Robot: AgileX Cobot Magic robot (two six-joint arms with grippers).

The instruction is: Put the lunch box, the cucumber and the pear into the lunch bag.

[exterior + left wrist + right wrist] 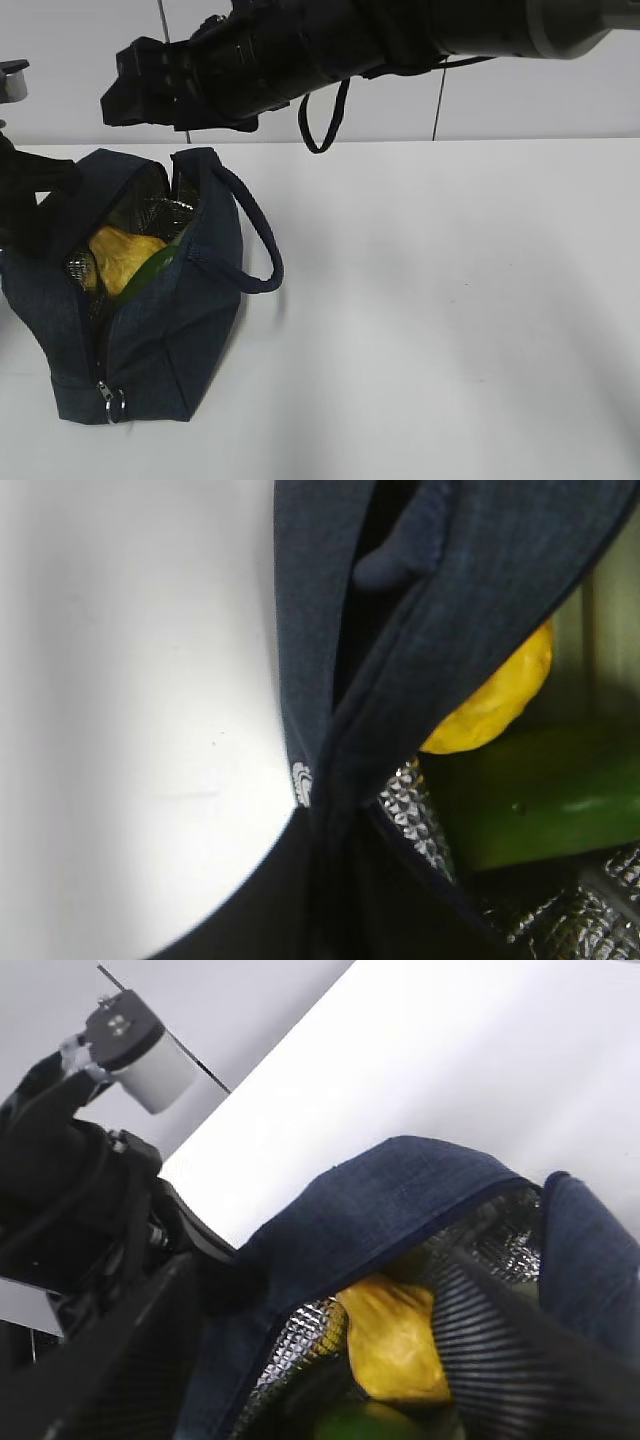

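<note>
While no writing reads | lunch bag [150,330] navy, gaping (silver lining) | pear [122,256], cucumber [155,268] inside | left jaws pinch its rim | right jaws unclear.

No lettering, brand name or number can be read anywhere in these views. The only mark is a small white round logo [302,782] on the outer fabric of the navy lunch bag [330,660], seen at the bag's edge in the left wrist view; it is too blurred to make out.
</note>
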